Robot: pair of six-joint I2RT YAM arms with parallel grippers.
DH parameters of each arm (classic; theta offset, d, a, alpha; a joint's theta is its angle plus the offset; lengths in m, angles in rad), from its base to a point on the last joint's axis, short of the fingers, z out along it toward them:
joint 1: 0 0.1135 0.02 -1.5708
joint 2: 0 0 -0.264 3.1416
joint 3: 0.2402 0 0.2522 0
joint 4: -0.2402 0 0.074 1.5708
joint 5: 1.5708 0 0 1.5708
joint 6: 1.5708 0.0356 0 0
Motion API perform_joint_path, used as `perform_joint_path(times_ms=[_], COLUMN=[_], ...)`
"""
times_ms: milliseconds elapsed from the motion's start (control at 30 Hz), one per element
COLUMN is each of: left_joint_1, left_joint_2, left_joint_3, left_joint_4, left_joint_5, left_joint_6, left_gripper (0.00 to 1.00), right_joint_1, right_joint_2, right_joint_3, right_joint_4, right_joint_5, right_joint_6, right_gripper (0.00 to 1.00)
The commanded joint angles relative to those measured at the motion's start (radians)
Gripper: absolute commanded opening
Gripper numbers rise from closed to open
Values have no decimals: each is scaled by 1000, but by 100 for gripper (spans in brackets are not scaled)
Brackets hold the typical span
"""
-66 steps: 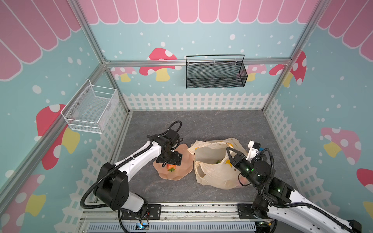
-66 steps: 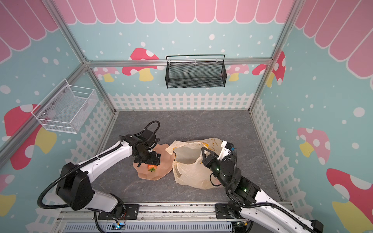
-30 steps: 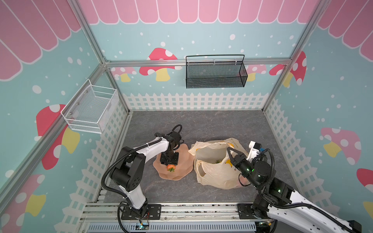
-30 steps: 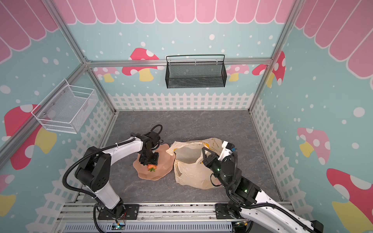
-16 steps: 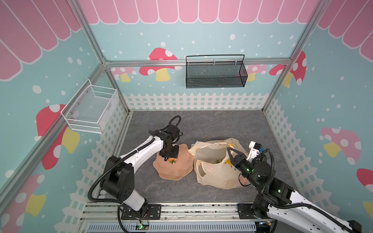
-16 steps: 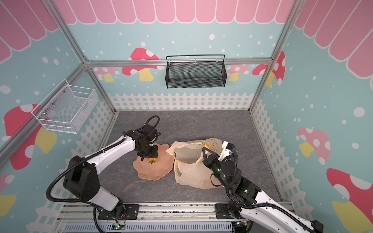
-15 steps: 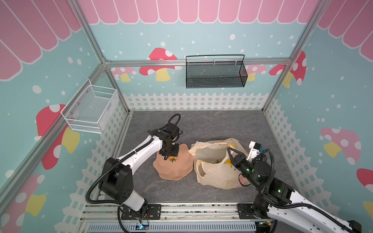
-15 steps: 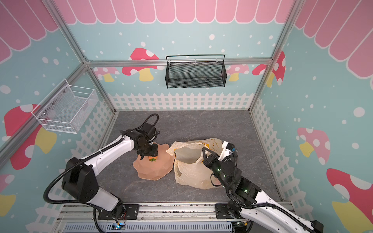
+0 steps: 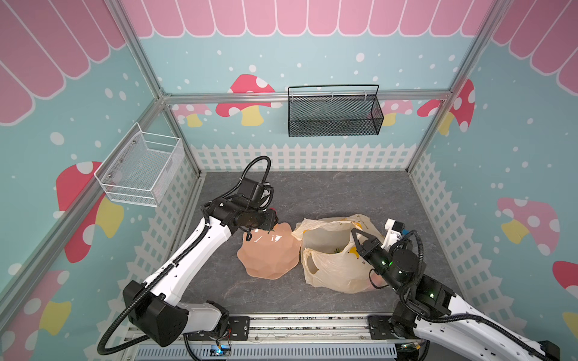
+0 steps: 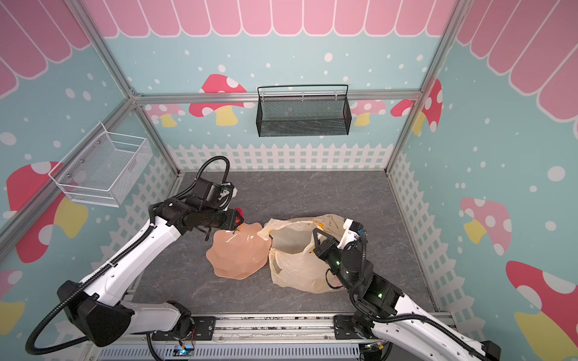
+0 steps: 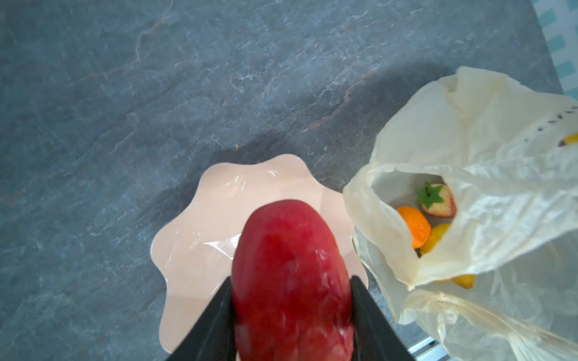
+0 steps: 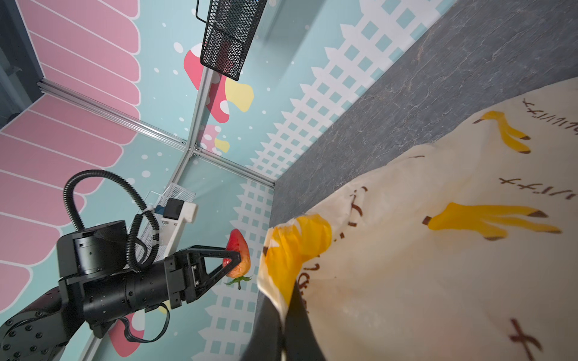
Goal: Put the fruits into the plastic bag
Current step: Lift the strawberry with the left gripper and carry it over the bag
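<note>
On L wall hangs a white wire basket [image 9: 140, 175], beside the floor's left edge. The left gripper [image 9: 272, 220] pinches a strawberry [image 10: 239, 211] betw. its two fingers, raised off the floor over the back rim of the plate [image 9: 266, 259]. Plate's right rim meets the plastic bag [image 9: 331, 272], whose mouth gapes upward just right of the berry. The right gripper [image 9: 359, 239] is pressed together on the bag's near-right rim and holds it up.

Room: gray floor [image 9: 328, 193] runs wide behind plate + bag to the back fence. There's a narrower strip betw. bag and right fence.

Only the left wrist view looks into the bag: pale strawberry [image 11: 438, 200], orange [image 11: 413, 226] and yellow fruit [image 11: 438, 237] at the bottom; top views give just a green speck there. Right wrist view shows the held berry side-on, tip up, leaves down.
</note>
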Motion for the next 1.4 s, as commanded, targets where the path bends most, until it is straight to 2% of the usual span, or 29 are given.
perform_joint_path(times_ms=[0, 200, 400, 800, 1133, 1233, 1367], left_joint_1=[-48, -183, -257, -335, -362, -383, -393], left_joint_2=[-34, -40, -49, -8, 160, 207, 270], left_joint_3=[-8, 3, 17, -15, -16, -22, -5], left_joint_4=[40, 47, 62, 62, 92, 110, 111], left_joint_5=[24, 42, 107, 94, 81, 46, 37], left_joint_6=[143, 292, 361, 437, 481, 479, 467], left_gripper=[29, 23, 22, 19, 18, 18, 14], right_joint_1=[2, 3, 3, 3, 2, 2, 3], right_joint_2=[-2, 6, 7, 7, 13, 13, 12], right_joint_3=[0, 7, 11, 10, 10, 12, 12], right_joint_4=[-7, -7, -8, -10, -8, -9, -9], right_joint_5=[13, 11, 11, 15, 12, 10, 10], right_joint_6=[9, 5, 4, 9, 11, 9, 10], right_gripper=[0, 0, 0, 0, 0, 0, 0])
